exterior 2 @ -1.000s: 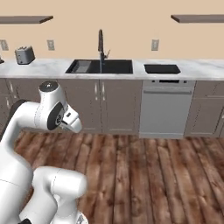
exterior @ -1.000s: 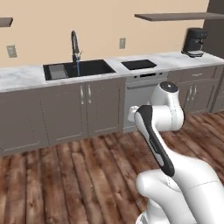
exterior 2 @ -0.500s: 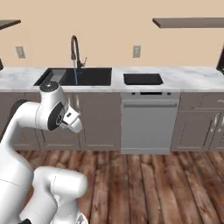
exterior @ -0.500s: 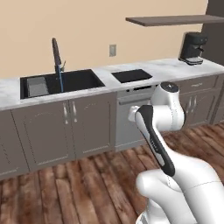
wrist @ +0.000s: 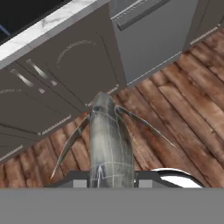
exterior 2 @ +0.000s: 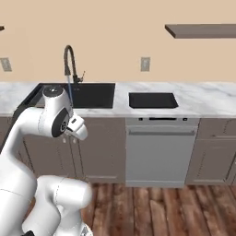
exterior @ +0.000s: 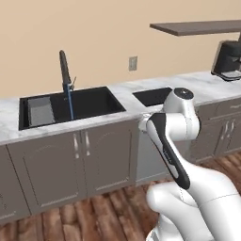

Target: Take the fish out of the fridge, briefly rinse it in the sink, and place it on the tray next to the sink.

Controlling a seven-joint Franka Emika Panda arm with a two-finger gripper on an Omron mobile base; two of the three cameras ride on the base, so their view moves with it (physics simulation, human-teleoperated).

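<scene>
Silvery grey, the fish (wrist: 106, 144) sits clamped between your gripper's (wrist: 113, 178) fingers, pointing out over the wood floor (wrist: 183, 100) in front of the grey cabinets (wrist: 65, 70). You have the black sink (exterior 2: 90, 95) beyond on the marble counter (exterior 2: 203, 97), and the black tray (exterior 2: 152, 100) just right of the sink.
</scene>
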